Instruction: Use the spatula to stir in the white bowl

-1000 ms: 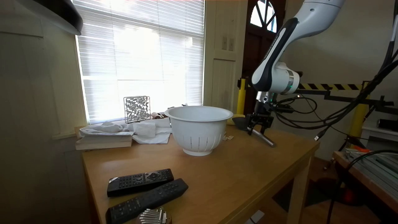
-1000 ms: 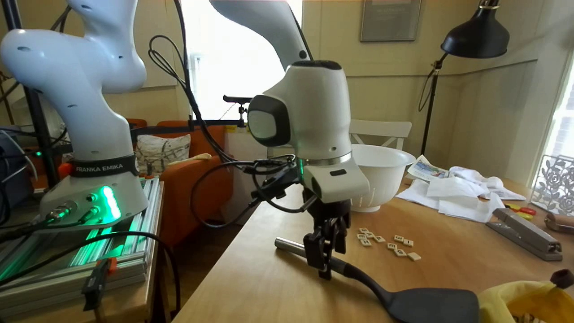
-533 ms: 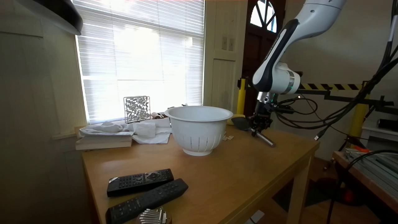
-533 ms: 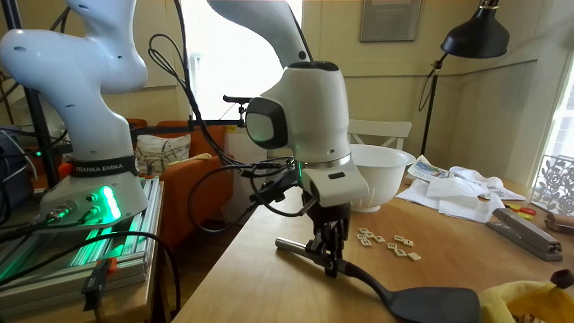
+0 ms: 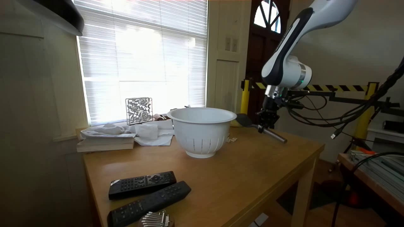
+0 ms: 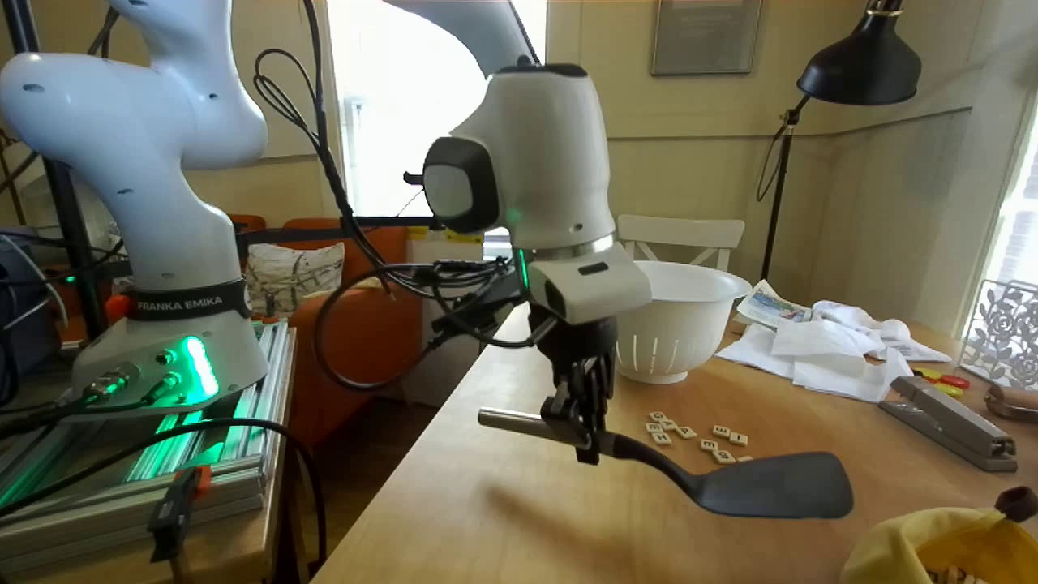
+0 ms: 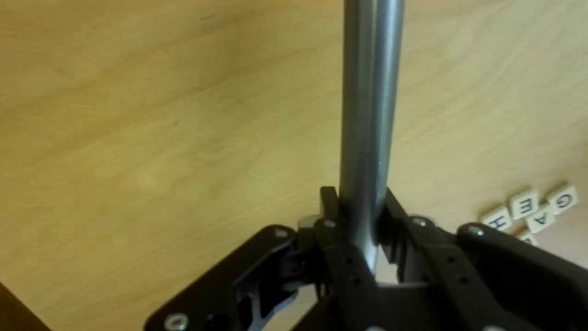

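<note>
The spatula hangs above the table in my gripper (image 6: 588,448); its dark flat head (image 6: 774,488) points away from the robot base and its shadow falls on the wood below. In the wrist view the silver handle (image 7: 371,105) runs up between the fingers, and the gripper (image 7: 360,202) is shut on it with both pads against its sides. The white bowl (image 5: 202,135) stands upright on the table in both exterior views, apart from gripper and spatula. The arm partly covers the bowl (image 6: 681,324) in an exterior view, and its inside bottom is hidden.
Lettered tiles (image 6: 705,438) lie between spatula and bowl. Beyond are a stapler (image 6: 949,422), white papers (image 6: 835,357) and a yellow bag (image 6: 932,543). Two black remotes (image 5: 143,184) lie on the bowl's far side from the arm. Cables (image 5: 347,123) loop beside the wrist.
My gripper closed around the spatula's handle, which had been resting on the table. Gripper and spatula have since risen off the table and shifted slightly toward the robot base.
</note>
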Controlling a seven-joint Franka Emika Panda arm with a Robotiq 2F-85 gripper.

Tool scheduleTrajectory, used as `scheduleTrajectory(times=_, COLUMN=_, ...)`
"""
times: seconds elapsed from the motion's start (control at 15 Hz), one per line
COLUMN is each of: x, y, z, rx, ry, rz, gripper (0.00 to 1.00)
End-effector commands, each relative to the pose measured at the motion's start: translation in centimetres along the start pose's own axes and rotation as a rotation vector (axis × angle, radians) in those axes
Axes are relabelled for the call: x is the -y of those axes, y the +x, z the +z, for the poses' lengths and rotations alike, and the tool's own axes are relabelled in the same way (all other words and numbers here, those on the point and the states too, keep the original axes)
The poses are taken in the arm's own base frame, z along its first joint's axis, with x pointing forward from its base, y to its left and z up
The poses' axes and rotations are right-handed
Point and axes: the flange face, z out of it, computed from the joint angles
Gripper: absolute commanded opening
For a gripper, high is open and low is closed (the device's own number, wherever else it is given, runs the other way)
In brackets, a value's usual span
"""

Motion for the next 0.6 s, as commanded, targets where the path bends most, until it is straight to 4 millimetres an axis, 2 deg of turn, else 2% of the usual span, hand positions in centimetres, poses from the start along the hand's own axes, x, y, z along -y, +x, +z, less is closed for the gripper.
scheduleTrajectory(times=0.0, x=0.8, y=-2.4, z=-6.6, rx=0.052, ry=0.055, rz=-0.084, gripper=0.06)
scheduleTrajectory(times=0.2, x=2.1, y=-3.9, z=-10.5, rx=0.171, ry=0.100, rz=-0.156, gripper=0.06)
scheduleTrajectory(times=0.53, x=5.2, y=-4.6, z=-17.4, rx=0.273, ry=0.181, rz=-0.219, gripper=0.06)
